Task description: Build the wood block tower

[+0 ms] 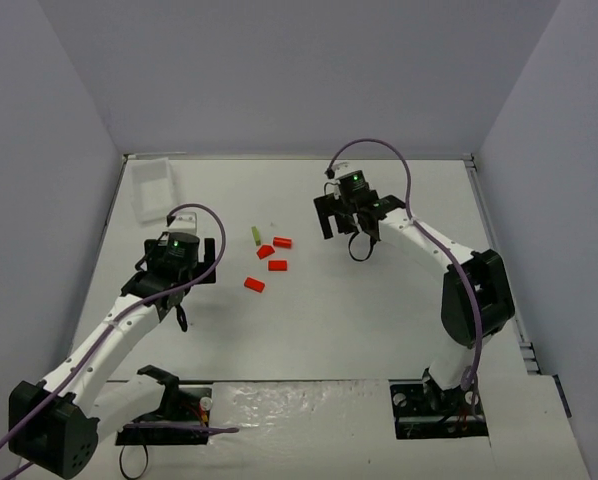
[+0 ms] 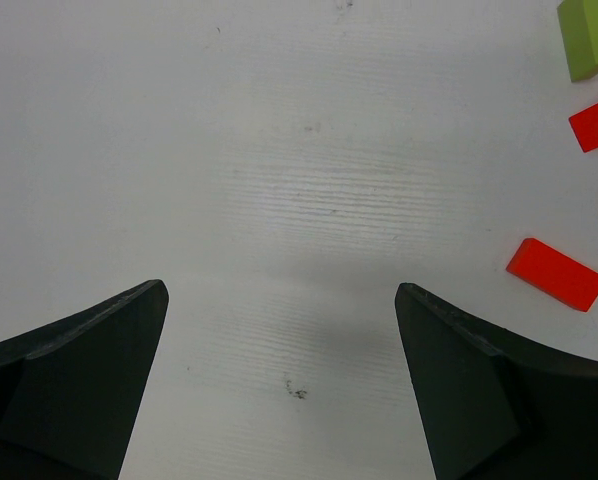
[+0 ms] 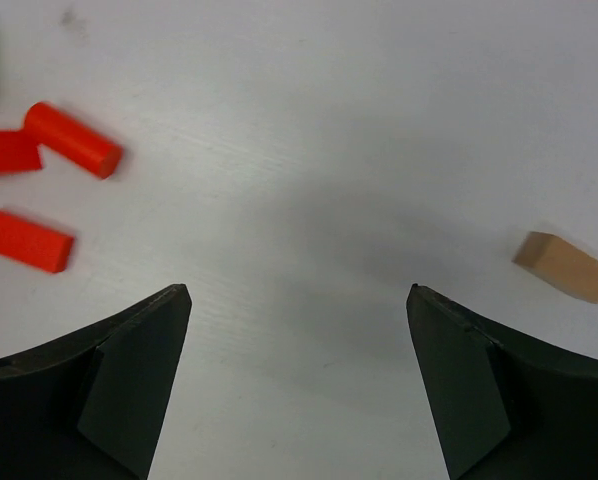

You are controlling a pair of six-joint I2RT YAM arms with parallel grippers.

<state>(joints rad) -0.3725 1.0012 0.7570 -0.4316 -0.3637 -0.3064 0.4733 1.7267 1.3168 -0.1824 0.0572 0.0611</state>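
**Red-orange blocks (image 1: pixel 277 265) unstacked, grippers released**

The left gripper (image 2: pixel 281 290) and right gripper (image 3: pixel 299 290) gape above the white table (image 1: pixel 379 320), holding nothing. Between them four small blocks, one a cylinder (image 3: pixel 74 140), lie flat beside a yellow-green stick (image 1: pixel 256 235); a tan block (image 3: pixel 564 266) lies nearer the right gripper. A clear plastic tray (image 1: pixel 151 187) sits far left.

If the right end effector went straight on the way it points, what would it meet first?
Likely bare table: nothing lies ahead of the right end effector. The tan block and red cylinder sit off to either side.
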